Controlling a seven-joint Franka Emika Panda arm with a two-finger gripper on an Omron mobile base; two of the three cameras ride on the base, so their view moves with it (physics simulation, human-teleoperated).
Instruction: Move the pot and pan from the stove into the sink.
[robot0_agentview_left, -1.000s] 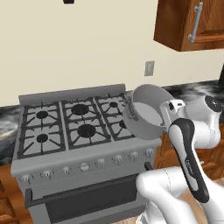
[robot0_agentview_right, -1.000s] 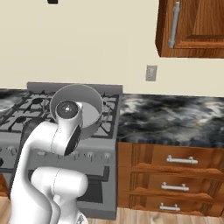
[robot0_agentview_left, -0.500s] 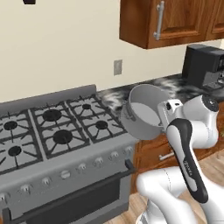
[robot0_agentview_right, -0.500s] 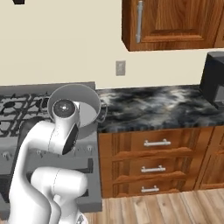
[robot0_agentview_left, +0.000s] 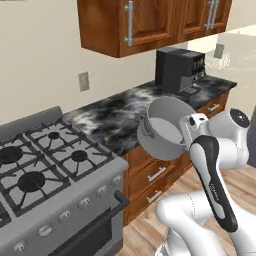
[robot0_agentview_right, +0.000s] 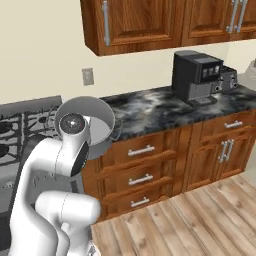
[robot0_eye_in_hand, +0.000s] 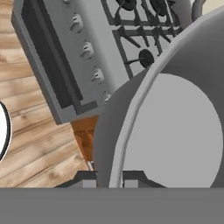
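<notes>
Starting at left of left base view: stove (robot0_agentview_left: 47, 170) sitting there w/ black grates, front knobs, dark oven door below; burners nearest cam carrying nothing. Moving right: marbled counter (robot0_agentview_left: 117, 112) running along wall under wood cabinets (robot0_agentview_left: 145, 22), outlet (robot0_agentview_left: 83, 81) on wall above it. Further right: pot (robot0_agentview_left: 162, 127) hanging in air off the stove, over counter's front edge & the drawers (robot0_agentview_left: 155, 175), held roughly upright, open mouth & pale inside facing up, base pointing down; small side handle sticking out at its left. Gripper (robot0_agentview_left: 186, 131) clamping pot's rim at right, jaws pinched onto the wall. Far right: black coffee machine (robot0_agentview_left: 178, 70) standing on counter, well apart from pot.

In right base view, pot (robot0_agentview_right: 97, 122) showing just behind arm's joint, mouth up.

In hand view, rim of pot (robot0_eye_in_hand: 175, 127) running up between fingertips (robot0_eye_in_hand: 133, 178), stove knobs upper left, wood floor (robot0_eye_in_hand: 35, 148) lower left
</notes>
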